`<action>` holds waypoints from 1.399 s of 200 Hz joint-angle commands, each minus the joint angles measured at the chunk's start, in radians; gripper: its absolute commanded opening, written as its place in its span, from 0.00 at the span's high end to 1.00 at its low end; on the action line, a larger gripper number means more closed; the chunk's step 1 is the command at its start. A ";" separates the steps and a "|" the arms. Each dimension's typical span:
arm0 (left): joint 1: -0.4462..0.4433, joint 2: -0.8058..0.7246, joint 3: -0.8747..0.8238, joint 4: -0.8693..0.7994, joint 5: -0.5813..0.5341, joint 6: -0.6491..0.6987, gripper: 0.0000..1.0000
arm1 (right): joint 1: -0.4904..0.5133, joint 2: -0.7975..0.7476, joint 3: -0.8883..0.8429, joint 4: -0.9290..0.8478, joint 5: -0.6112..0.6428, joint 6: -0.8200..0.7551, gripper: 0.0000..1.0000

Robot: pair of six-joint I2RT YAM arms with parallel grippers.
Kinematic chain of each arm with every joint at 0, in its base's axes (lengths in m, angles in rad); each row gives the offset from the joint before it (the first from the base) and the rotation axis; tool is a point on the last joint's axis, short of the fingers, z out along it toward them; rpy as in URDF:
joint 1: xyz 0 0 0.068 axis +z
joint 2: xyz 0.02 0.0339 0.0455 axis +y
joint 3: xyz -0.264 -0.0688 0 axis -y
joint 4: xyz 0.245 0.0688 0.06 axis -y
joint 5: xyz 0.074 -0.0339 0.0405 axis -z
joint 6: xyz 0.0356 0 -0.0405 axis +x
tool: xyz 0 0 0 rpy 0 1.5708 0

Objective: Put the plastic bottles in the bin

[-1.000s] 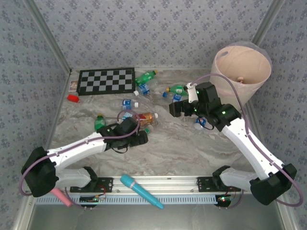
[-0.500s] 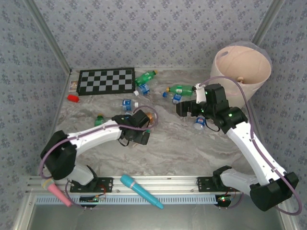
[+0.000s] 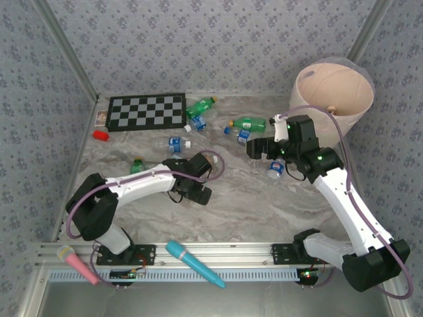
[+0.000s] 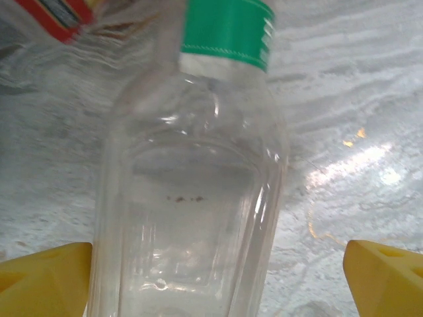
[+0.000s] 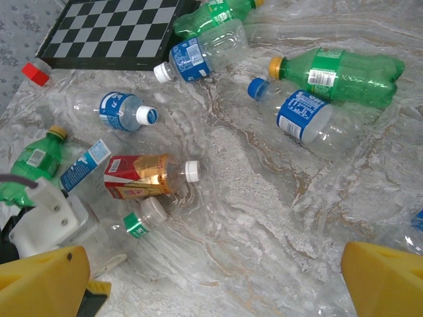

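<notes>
three green bottles [image 3: 250,123], one bin [image 3: 330,82], two microphones [image 3: 193,263]

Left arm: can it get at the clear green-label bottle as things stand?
Likely yes. In the left wrist view the clear bottle lies between the open fingers of the left gripper, nothing over it. The red-labelled bottle sits close by its neck end and may get nudged.

- Top view: bright, even overhead light; soft shadows on desk [image 3: 264,205].
- Left wrist: clear bottle [image 4: 188,198] too close, soft focus; glare patch on desk, right side.
- Right wrist: sharp; mild sheen on marble.
</notes>
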 commanded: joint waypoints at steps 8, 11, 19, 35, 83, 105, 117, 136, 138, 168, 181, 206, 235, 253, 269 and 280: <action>-0.021 0.016 -0.026 -0.010 0.001 -0.054 0.07 | -0.013 0.009 -0.007 0.014 -0.020 0.006 0.00; -0.021 0.016 -0.028 -0.008 -0.001 -0.057 0.08 | -0.014 0.009 -0.005 0.014 -0.020 0.006 0.00; -0.022 0.020 -0.030 -0.006 -0.009 -0.063 0.09 | -0.014 0.008 -0.004 0.039 -0.019 0.006 0.00; -0.022 0.032 -0.031 -0.008 -0.032 -0.070 0.13 | -0.014 0.009 -0.002 0.030 -0.018 0.007 0.00; -0.029 0.044 -0.045 0.012 -0.026 -0.067 0.29 | -0.016 0.004 -0.005 0.025 -0.016 0.033 0.01; -0.033 0.026 -0.054 0.011 -0.028 -0.067 0.44 | -0.021 0.004 -0.006 0.023 -0.028 0.042 0.00; -0.036 0.009 -0.054 0.011 -0.034 -0.071 0.49 | -0.027 0.004 -0.007 0.026 -0.034 0.048 0.01; -0.044 -0.019 -0.044 0.001 -0.045 -0.078 0.52 | -0.035 0.008 -0.012 0.033 -0.037 0.075 0.00; -0.045 -0.023 -0.041 -0.001 -0.046 -0.079 0.52 | -0.037 0.009 -0.013 0.035 -0.037 0.077 0.00; -0.086 -0.058 0.019 -0.036 -0.088 -0.080 0.52 | -0.052 0.027 -0.020 0.064 -0.106 0.110 0.00; -0.112 -0.063 0.063 -0.054 -0.112 -0.075 0.51 | -0.058 0.033 -0.024 0.082 -0.156 0.129 0.00; -0.147 -0.073 0.144 -0.066 -0.156 -0.063 0.52 | -0.083 0.043 -0.041 0.156 -0.273 0.173 0.07; -0.162 -0.080 0.231 -0.055 -0.179 -0.039 0.52 | -0.083 0.073 -0.051 0.209 -0.357 0.228 0.19; -0.166 -0.082 0.274 -0.042 -0.191 -0.023 0.52 | -0.081 0.094 -0.057 0.251 -0.412 0.273 0.26; -0.167 -0.081 0.304 -0.030 -0.188 -0.006 0.52 | -0.077 0.114 -0.067 0.295 -0.449 0.321 0.30; -0.167 -0.079 0.326 -0.032 -0.187 0.000 0.52 | -0.072 0.132 -0.074 0.326 -0.484 0.352 0.33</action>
